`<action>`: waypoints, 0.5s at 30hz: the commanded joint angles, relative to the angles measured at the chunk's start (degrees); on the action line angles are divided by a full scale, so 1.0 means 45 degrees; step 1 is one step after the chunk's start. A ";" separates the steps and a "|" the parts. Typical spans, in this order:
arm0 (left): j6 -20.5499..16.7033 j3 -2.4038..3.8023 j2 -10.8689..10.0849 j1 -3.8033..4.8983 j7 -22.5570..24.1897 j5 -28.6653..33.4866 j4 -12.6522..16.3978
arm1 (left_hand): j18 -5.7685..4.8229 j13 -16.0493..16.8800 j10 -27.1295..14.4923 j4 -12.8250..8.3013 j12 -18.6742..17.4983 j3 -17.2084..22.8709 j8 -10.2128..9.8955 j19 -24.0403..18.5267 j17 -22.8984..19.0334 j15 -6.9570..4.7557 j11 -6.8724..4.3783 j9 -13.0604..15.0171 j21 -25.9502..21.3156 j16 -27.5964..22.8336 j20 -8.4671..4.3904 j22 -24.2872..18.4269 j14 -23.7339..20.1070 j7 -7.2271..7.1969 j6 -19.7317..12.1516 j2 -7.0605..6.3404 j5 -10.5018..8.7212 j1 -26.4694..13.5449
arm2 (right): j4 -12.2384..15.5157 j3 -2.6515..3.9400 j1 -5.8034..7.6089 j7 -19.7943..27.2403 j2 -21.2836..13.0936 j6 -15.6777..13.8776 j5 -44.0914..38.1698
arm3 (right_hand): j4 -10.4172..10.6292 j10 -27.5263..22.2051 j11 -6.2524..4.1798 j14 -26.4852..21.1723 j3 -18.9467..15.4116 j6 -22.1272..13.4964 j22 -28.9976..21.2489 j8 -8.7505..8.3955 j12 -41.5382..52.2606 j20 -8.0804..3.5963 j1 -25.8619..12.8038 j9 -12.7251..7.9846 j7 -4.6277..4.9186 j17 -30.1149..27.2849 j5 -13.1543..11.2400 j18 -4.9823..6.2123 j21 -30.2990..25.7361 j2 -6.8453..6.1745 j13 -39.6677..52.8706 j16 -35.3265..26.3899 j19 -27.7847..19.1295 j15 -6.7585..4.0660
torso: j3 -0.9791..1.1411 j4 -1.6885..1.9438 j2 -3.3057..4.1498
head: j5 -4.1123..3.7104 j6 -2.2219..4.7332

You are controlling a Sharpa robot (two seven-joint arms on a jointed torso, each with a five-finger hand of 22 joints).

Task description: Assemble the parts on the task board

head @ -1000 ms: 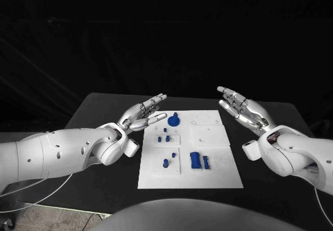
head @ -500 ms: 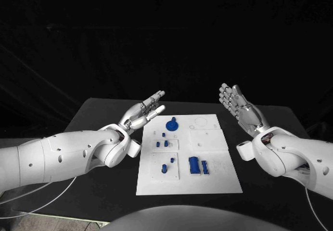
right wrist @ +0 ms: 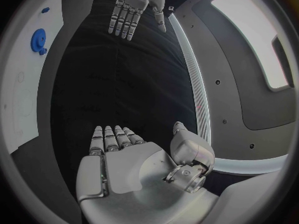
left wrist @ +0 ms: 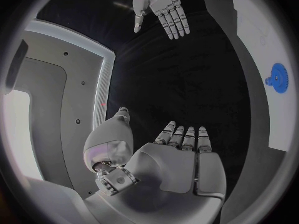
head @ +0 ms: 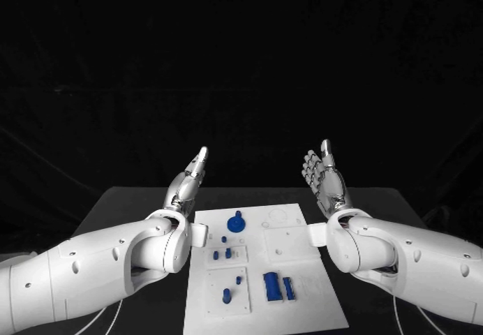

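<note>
1. While both arms are raised above the table (head: 131, 202), the left hand (head: 189, 178) and the right hand (head: 324, 174) stand upright with fingers straight and close together, holding nothing.
2. The task board (head: 302, 307) lies flat between the two forearms, below and nearer the robot than both hands, touched by neither.
3. A round blue part (head: 236, 223) sits near the board's far edge, closer to the left hand.
4. Small blue pegs (head: 223, 252) stand mid-board; two blue blocks (head: 277, 287) lie on the near half.
5. In each wrist view, the palm faces the other hand.
</note>
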 commanded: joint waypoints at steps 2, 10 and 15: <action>-0.1247 0.0060 0.0063 -0.0009 -0.0467 0.1129 0.0059 | -0.0955 -0.0017 0.0004 -0.1293 -0.0220 0.0516 -0.0088 0.0015 -0.0015 -0.0067 0.0150 -0.0017 -0.0046 -0.0045 -0.0384 -0.0014 -0.0011 0.0012 -0.0456 -0.0016 -0.0316 -0.1972 | -0.0047 0.0079 -0.0052 0.0160 0.0075 -0.1093 0.1280 | -0.0051 -0.0014 0.0055 0.0002 -0.0005 -0.0046 -0.0016 -0.0044 -0.0045 -0.0066 -0.0069 -0.0012 0.0003 -0.0016 -0.0043 -0.0076 -0.0069 0.0003 -0.0013 -0.0037 0.0003 -0.0063 | -0.0065 0.0040 0.0086 | -0.0229 0.0492; -0.1247 0.0060 0.0063 -0.0009 -0.0467 0.1129 0.0059 | -0.0955 -0.0017 0.0004 -0.1293 -0.0220 0.0516 -0.0088 0.0015 -0.0015 -0.0067 0.0150 -0.0017 -0.0046 -0.0045 -0.0384 -0.0014 -0.0011 0.0012 -0.1422 -0.0016 -0.0316 -0.2969 | -0.0047 0.0079 -0.0052 0.0160 0.0075 -0.1093 0.1280 | -0.0051 -0.0014 0.0055 0.0002 -0.0005 -0.0046 -0.0016 -0.0044 -0.0045 -0.0066 -0.0069 -0.0012 0.0003 -0.0016 -0.0043 -0.0076 -0.0069 0.0003 -0.0013 -0.0037 0.0003 -0.0063 | -0.0070 0.0043 0.0092 | -0.0253 0.0544; -0.1247 0.0060 0.0063 -0.0009 -0.0467 0.1129 0.0059 | -0.0955 -0.0017 0.0004 -0.1293 -0.0220 0.0516 -0.0088 0.0015 -0.0015 -0.0067 0.0150 -0.0017 -0.0046 -0.0045 -0.0384 -0.0014 -0.0011 0.0012 -0.1422 -0.0016 -0.0316 -0.3447 | -0.0047 0.0079 -0.0052 0.0160 0.0075 -0.1093 0.1280 | -0.0051 -0.0014 0.0055 0.0002 -0.0005 -0.0046 -0.0016 -0.0044 -0.0045 -0.0066 -0.0069 -0.0012 0.0003 -0.0016 -0.0043 -0.0076 -0.0069 0.0003 -0.0013 -0.0037 0.0003 -0.0063 | -0.0070 0.0043 0.0092 | -0.0253 0.0544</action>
